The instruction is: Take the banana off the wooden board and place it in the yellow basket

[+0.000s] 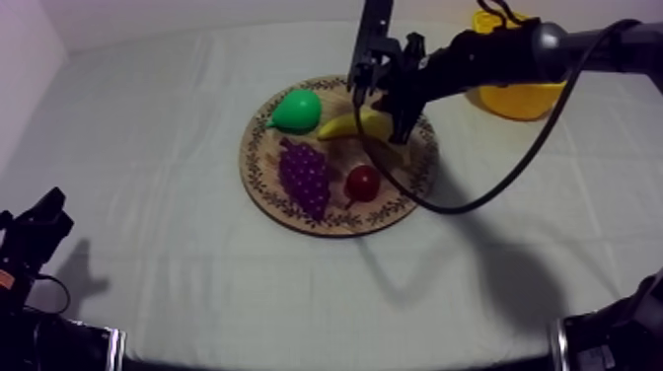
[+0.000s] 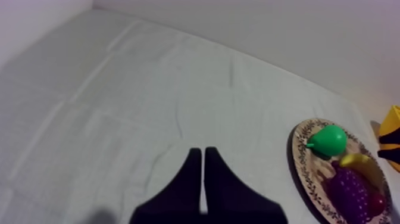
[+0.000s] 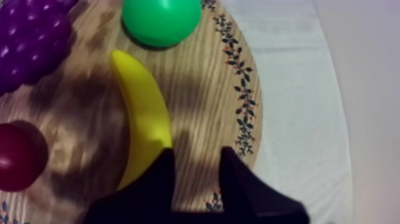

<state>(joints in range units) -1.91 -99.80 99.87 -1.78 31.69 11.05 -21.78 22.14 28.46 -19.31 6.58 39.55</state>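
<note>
The fingers of the right gripper are seen spread apart in the right wrist view, with only the bare wood of the wooden board showing in the gap between them; nothing is held. They are placed at the near end of the banana, one finger just overlapping that end. The banana is laid flat on the board, its far tip pointing toward the pear, with the grapes and the small red fruit off to its other side. In the top view the right arm is extended from the upper right over the board, and the yellow basket is set on the surface behind that arm, apart from the board. The left gripper is held low at its own side. In the left wrist view its fingers are pressed together into a narrow wedge over bare surface, well apart from the board. The banana is judged to be light, stiff and smooth, so likely slippery. It is best taken across its thick middle, since a pinch on the tapered end could let it slide out.
</note>
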